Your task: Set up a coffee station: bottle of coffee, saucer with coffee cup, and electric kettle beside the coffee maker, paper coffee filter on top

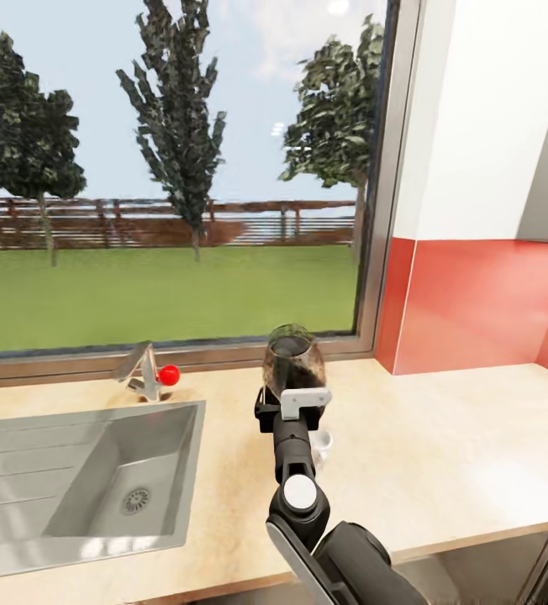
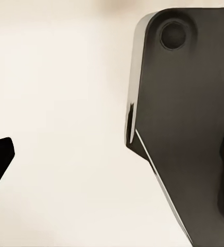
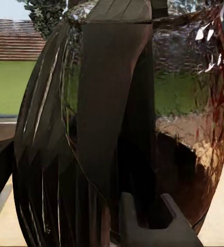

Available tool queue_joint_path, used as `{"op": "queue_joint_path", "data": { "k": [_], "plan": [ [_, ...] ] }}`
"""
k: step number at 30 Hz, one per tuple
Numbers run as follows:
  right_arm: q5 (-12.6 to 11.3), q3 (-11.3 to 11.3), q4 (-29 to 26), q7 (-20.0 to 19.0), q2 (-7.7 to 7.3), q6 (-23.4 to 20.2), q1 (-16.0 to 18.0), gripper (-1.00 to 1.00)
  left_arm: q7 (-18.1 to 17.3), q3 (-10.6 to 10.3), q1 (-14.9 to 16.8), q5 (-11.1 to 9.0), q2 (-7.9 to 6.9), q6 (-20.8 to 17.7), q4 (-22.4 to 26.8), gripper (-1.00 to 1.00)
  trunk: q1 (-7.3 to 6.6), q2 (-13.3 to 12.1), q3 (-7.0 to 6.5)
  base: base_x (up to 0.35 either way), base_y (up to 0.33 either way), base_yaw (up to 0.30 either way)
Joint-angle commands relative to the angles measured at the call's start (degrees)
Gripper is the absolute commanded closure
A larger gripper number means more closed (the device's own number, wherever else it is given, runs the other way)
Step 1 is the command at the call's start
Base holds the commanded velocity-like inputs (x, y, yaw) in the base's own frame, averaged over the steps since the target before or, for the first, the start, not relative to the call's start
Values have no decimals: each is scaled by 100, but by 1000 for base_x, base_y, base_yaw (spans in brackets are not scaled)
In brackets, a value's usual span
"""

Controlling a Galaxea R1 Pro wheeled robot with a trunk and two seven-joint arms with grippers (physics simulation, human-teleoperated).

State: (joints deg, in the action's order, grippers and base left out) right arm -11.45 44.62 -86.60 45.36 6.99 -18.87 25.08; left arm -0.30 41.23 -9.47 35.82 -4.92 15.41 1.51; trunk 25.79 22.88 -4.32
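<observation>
Right hand (image 1: pixel 295 395) around coffee maker (image 1: pixel 292 357) above countertop (image 1: pixel 442 454) (wrist: dark handle (image 3: pixel 117 103)); left hand aperture unclear.

Black arm (image 1: pixel 295 470) (white joint cap)

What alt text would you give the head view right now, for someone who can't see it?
The right arm's tool reaches over a light countertop, holding a dark glass coffee maker in front of a wide window. A small white cup sits beside the arm, a steel sink and faucet lie left, red backsplash right.
</observation>
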Motion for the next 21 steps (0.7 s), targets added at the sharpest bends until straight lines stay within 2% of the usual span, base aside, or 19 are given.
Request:
{"op": "queue_joint_path", "data": {
  "k": [1, 14, 21],
  "plan": [
    [2, 11, -6, 42, -2, -38, 6, 100, -4, 49, -3, 57, 0, 15, 0, -100, 0, 5, -6, -258, 228, 0],
    [3, -1, -6, 51, -5, -10, 6, 100, 3, 62, 6, 49, 0, 15, 7, -100, 0, 5, -18, -245, 233, 0],
    [3, 3, -12, 52, 4, -11, 6, 100, 3, 60, 6, 48, 0, 15, 7, -100, 0, 5, -18, -100, 284, 0]
  ]
}}
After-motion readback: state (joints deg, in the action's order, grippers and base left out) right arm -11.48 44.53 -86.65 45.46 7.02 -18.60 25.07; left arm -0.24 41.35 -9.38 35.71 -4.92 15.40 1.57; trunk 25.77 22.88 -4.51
